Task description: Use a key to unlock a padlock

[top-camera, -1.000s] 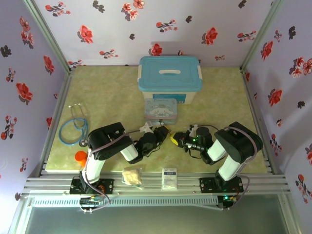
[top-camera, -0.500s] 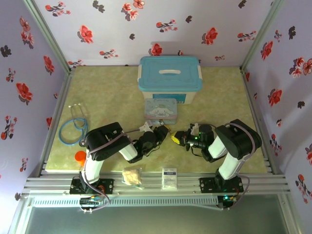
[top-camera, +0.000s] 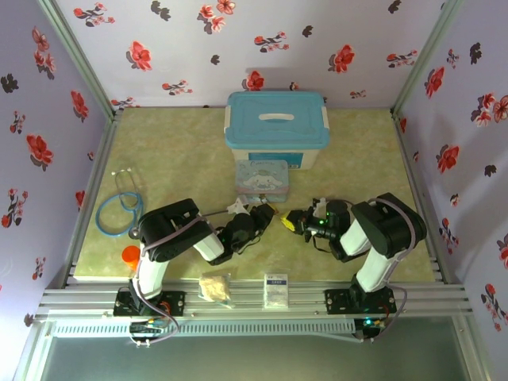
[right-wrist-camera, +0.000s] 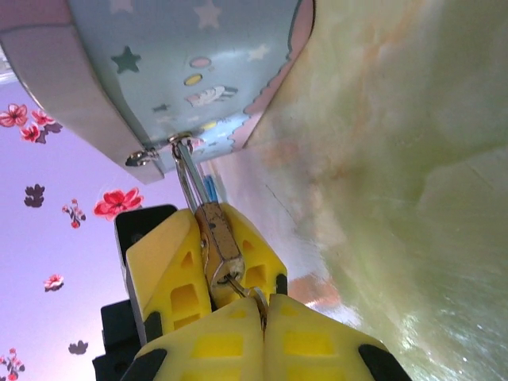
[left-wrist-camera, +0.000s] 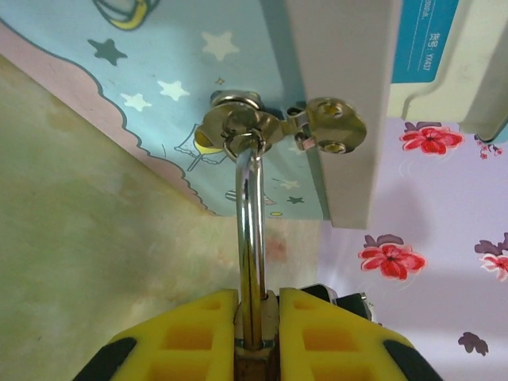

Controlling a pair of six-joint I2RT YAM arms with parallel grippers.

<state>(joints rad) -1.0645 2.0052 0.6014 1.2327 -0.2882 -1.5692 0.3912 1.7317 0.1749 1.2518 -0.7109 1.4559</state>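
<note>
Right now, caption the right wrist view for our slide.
Left jaws clamp small brass padlock hanging from blue cartoon tin; right jaws hold tiny metal key at its base.

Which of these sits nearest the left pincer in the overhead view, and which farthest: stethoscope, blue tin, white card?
1. Blue tin, just beyond the left pincer.
2. White card, on the near rail, slightly right.
3. Stethoscope, far out on the left side.

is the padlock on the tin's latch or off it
On. The padlock is hooked by its shackle through the latch ring on the blue tin, body clamped in the left gripper.
</note>
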